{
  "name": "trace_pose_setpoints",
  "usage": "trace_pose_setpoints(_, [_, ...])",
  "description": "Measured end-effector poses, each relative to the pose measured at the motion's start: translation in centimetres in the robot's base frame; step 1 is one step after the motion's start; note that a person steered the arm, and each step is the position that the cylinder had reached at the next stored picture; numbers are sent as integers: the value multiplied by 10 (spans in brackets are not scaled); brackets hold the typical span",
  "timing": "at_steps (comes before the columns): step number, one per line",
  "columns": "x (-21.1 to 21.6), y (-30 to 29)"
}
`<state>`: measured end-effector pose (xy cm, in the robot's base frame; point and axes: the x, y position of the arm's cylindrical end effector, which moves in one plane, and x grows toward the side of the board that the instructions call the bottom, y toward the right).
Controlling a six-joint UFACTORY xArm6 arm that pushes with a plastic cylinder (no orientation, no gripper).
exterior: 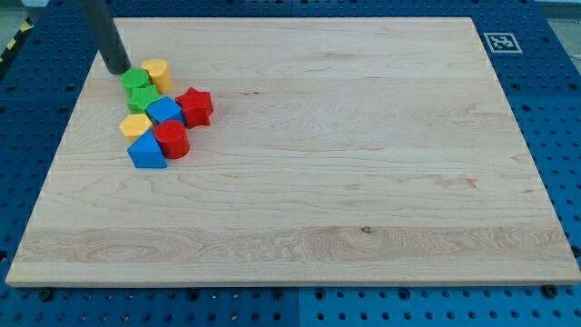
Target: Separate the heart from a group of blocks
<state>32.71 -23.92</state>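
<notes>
A tight group of blocks lies at the upper left of the wooden board (363, 182). At its top are a yellow heart-like block (157, 74) and a green block (135, 82). Below them sit a green star (142, 99), a blue block (164, 111) and a red star (194, 106). At the bottom are a yellow hexagon (136, 124), a red round block (171, 139) and a blue triangle (146, 152). My tip (116, 69) rests on the board just up and left of the green block, close to it.
A black-and-white marker tag (500, 42) is at the board's top right corner. Blue perforated table (563, 136) surrounds the board.
</notes>
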Motion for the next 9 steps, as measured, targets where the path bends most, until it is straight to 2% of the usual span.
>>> trace_pose_setpoints(1, [2,5])
trace_pose_setpoints(2, [2,39])
trace_pose_setpoints(6, [20,211])
trace_pose_setpoints(9, [20,272])
